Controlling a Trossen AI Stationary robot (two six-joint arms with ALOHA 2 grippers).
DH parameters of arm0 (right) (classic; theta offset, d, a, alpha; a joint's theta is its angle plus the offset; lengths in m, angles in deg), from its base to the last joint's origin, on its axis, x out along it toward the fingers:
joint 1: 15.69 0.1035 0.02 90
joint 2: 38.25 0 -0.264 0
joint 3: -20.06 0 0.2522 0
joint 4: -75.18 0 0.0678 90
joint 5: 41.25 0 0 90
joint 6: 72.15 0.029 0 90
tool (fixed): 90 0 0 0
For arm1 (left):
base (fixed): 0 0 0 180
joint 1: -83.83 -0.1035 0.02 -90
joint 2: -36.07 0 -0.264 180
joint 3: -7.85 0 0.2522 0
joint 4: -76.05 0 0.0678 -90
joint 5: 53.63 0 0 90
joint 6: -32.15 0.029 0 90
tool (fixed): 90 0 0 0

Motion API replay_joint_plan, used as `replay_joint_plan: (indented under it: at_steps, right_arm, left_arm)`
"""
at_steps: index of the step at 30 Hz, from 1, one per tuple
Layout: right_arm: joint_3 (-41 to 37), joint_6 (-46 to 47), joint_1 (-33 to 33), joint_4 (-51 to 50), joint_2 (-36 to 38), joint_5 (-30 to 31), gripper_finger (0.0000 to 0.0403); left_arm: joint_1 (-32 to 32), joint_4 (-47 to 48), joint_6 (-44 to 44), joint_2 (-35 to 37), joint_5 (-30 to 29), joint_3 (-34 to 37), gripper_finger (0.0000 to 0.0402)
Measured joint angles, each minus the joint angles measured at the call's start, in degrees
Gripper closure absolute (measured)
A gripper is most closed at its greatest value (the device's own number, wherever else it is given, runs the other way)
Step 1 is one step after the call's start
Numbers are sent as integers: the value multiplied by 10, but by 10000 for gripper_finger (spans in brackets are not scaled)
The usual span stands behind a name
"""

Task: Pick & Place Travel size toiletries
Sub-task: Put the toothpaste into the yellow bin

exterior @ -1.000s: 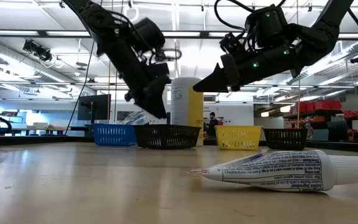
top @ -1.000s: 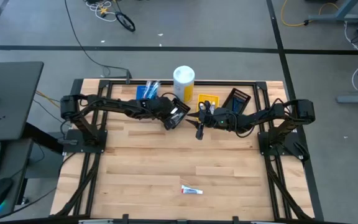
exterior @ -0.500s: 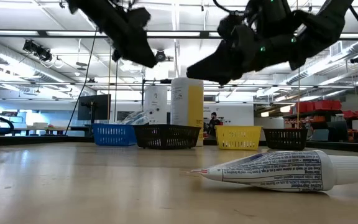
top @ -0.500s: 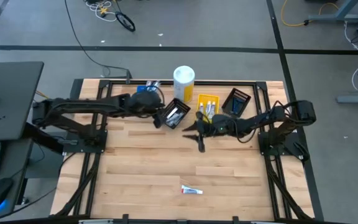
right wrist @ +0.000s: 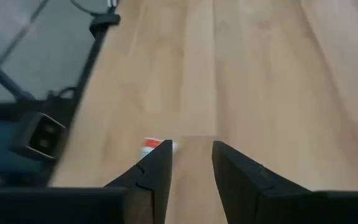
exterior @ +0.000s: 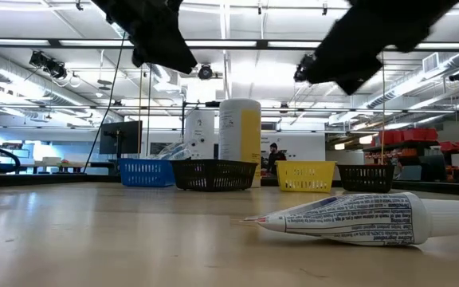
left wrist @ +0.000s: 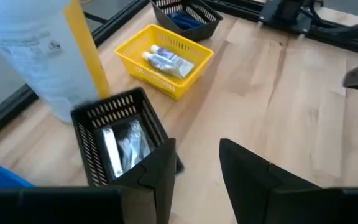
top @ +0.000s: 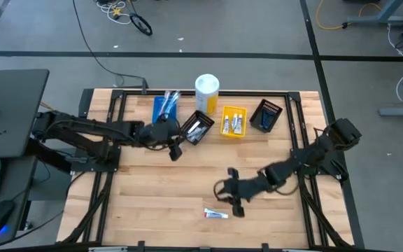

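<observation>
While apparently unheld, tube (top: 215,213) near front edge.

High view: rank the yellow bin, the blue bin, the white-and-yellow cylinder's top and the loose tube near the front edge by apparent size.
1-2. blue bin and yellow bin: look alike, not ranked.
3. white-and-yellow cylinder top, though it stands nearer the camera.
4. tube, clearly smallest.

No print anywhere here is sharp enough to read.
</observation>
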Motion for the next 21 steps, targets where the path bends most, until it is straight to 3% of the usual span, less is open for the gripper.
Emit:
replay_joint_plan:
  at_steps: [8,15,21]
  right_arm:
    - [-9,106,115,43,-89,169,281]
    - [0,125,124,116,-163,167,281]
    - [2,154,124,126,-184,134,281]
  left_arm:
    - [109,-76,-105,0,-100,100,267]
    - [174,-145,-152,0,-176,176,267]
    - [184,-146,-168,-1,-183,191,267]
